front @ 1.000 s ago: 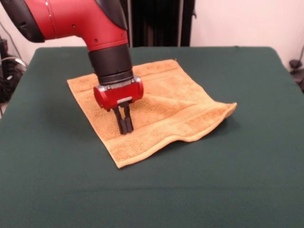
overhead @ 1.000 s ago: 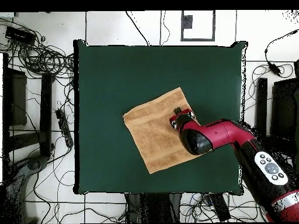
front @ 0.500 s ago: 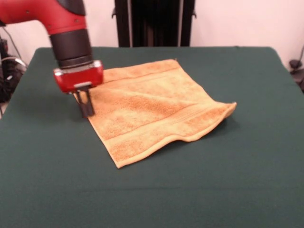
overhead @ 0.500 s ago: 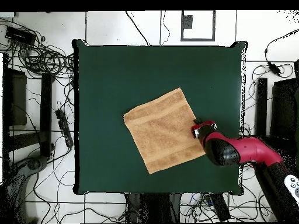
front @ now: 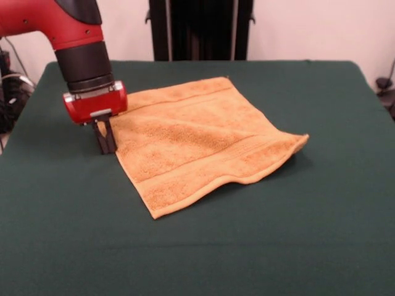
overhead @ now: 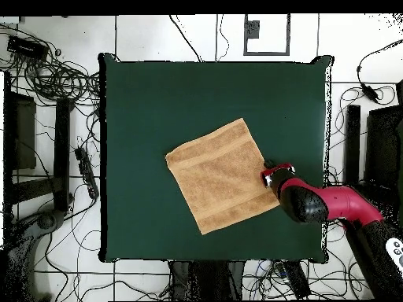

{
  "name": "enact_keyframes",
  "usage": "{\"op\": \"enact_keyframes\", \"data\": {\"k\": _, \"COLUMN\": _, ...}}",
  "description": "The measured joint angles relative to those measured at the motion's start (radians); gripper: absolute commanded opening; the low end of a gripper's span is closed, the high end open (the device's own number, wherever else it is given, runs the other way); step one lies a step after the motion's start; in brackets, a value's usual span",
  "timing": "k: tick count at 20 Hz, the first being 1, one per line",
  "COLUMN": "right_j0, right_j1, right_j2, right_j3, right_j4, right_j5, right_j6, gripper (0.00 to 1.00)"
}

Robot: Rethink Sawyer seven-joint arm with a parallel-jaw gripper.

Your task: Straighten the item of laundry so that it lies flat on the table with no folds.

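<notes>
The golden-tan towel (front: pixel 197 139) lies spread as a diamond on the dark green table (front: pixel 278 240). Its right corner (front: pixel 299 142) is lifted a little, and its near edge ripples. My gripper (front: pixel 105 143) points down at the towel's left edge, low over the table. Its fingers look shut together. I cannot tell whether they pinch any cloth, and the towel's left corner is hidden behind them. In the overhead view the towel (overhead: pixel 220 185) lies mid-table (overhead: pixel 157 102), with the gripper (overhead: pixel 270 174) at its right edge.
Cables and stands (overhead: pixel 55 79) lie on the floor around the table in the overhead view. A dark stand (front: pixel 197 28) rises behind the table's far edge.
My gripper has moved from the middle of the towel to its edge. The towel has barely shifted.
</notes>
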Motion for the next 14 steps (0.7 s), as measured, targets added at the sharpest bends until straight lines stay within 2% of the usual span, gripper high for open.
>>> {"op": "enact_keyframes", "data": {"k": 7, "right_j0": -0.055, "right_j1": 0.039, "right_j2": 0.057, "right_j3": 0.011, "right_j4": 0.012, "right_j5": 0.015, "right_j6": -0.095, "gripper": 0.0}}
{"op": "enact_keyframes", "data": {"k": 14, "right_j0": -0.067, "right_j1": 0.023, "right_j2": 0.101, "right_j3": 0.042, "right_j4": 0.015, "right_j5": 0.015, "right_j6": -0.143, "gripper": 0.0}}
